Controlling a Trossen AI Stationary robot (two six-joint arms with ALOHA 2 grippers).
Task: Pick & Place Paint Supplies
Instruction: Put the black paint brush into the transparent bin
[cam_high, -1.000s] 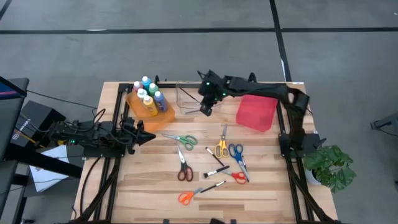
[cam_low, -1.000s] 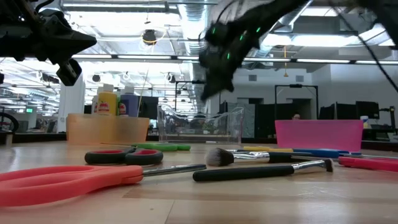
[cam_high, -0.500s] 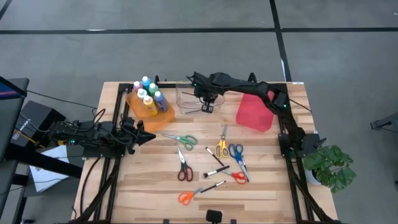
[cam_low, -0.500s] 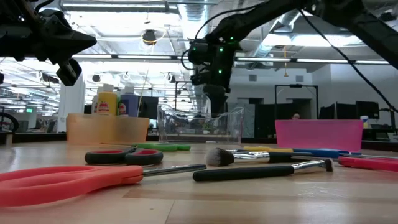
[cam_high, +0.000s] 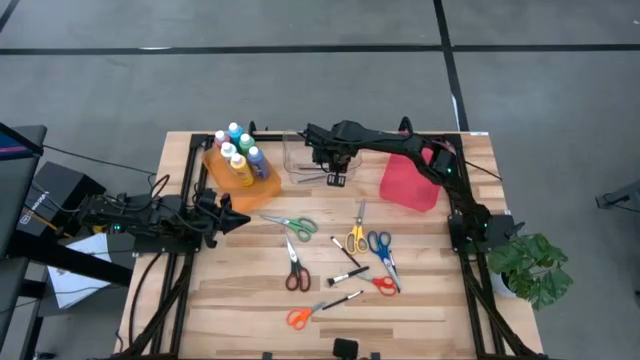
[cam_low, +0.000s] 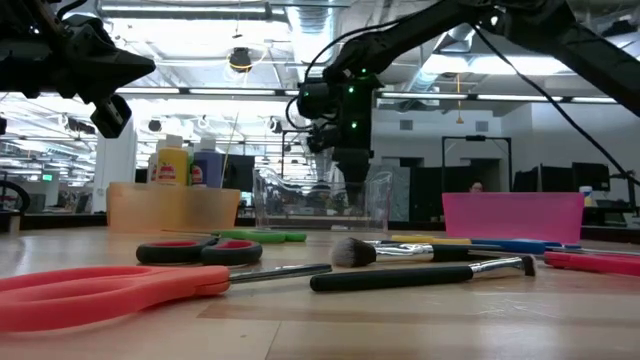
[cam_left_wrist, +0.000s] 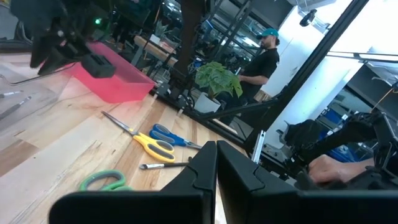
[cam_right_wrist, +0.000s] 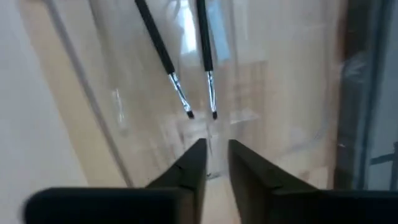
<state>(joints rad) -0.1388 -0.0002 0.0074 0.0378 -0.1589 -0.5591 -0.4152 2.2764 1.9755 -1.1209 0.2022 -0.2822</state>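
My right gripper (cam_high: 335, 178) (cam_right_wrist: 214, 158) points down at the near rim of the clear bin (cam_high: 305, 160), fingers a little apart and holding nothing. Two thin dark paintbrushes (cam_right_wrist: 180, 74) lie on the bin's floor just beyond the fingertips. Paint bottles (cam_high: 238, 152) stand in the orange bin (cam_high: 262, 185). Several scissors lie flat on the table: green (cam_high: 292, 224), dark red (cam_high: 296, 270), orange (cam_high: 300, 316), yellow (cam_high: 356, 233), blue (cam_high: 380, 246), red (cam_high: 384, 286). Loose brushes (cam_high: 348, 273) (cam_high: 344, 299) lie among them. My left gripper (cam_high: 236, 218) (cam_left_wrist: 216, 168) waits shut at the table's left edge.
The red bin (cam_high: 411, 181) sits right of the clear bin, under my right arm's forearm. A potted plant (cam_high: 530, 265) stands off the table's right edge. In the left wrist view a person (cam_left_wrist: 258, 59) stands beyond the table. Bare wood lies along the near edge (cam_high: 420, 330).
My right arm has kept its wrist over the clear bin. Its gripper has turned to point straight down and come lower, to the clear bin's rim. The left arm has kept still.
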